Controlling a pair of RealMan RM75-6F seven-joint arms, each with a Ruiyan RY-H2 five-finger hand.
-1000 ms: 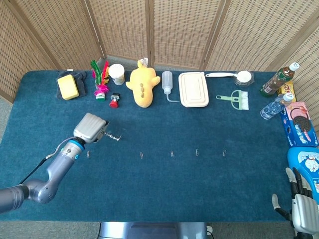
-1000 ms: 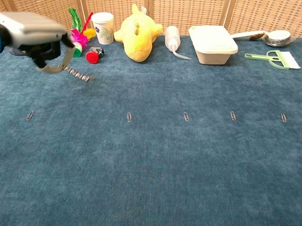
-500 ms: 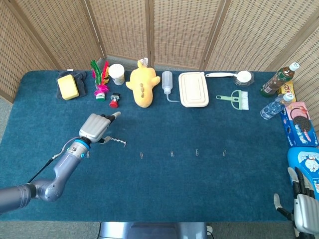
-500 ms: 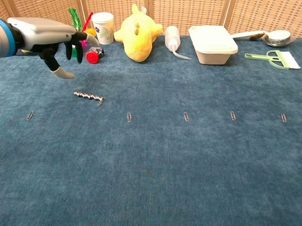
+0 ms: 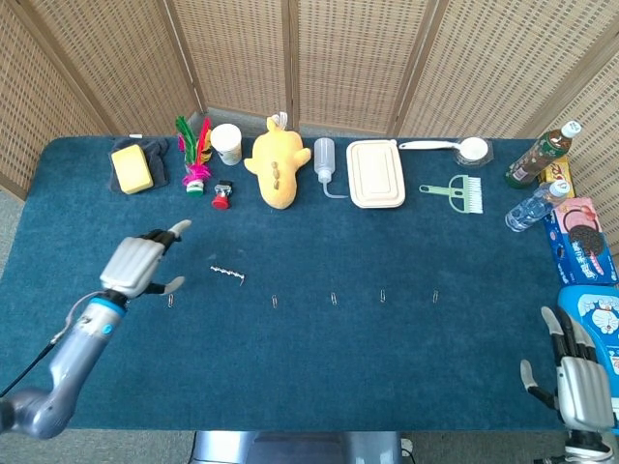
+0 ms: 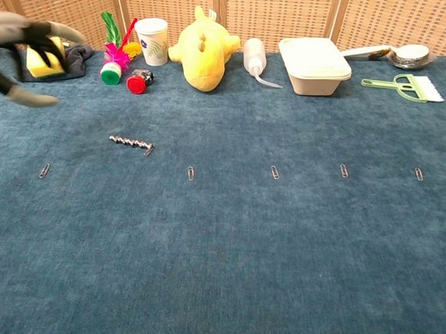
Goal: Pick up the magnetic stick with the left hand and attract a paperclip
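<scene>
The magnetic stick (image 5: 226, 275) (image 6: 128, 142), a short beaded metal rod, lies flat on the blue cloth with a paperclip (image 6: 148, 150) clinging to its right end. My left hand (image 5: 135, 264) (image 6: 26, 46) hovers to the left of it, fingers spread and holding nothing. More paperclips lie in a row across the cloth: one (image 5: 171, 301) (image 6: 45, 170) under the left hand, others (image 5: 276, 301) (image 6: 191, 173) to the right. My right hand (image 5: 577, 384) hovers open at the table's near right corner, seen only in the head view.
Along the back edge stand a yellow sponge (image 5: 132, 168), feather shuttlecock (image 5: 196, 155), paper cup (image 5: 226, 143), yellow plush (image 5: 277, 165), squeeze bottle (image 5: 325, 161), lunch box (image 5: 375, 173), spoon and green brush (image 5: 456, 191). Bottles (image 5: 541, 155) and snack packs (image 5: 576, 240) line the right side.
My left hand let go of the magnetic stick, which dropped to the cloth with a paperclip on its end. The hand then opened and drew back to the left.
</scene>
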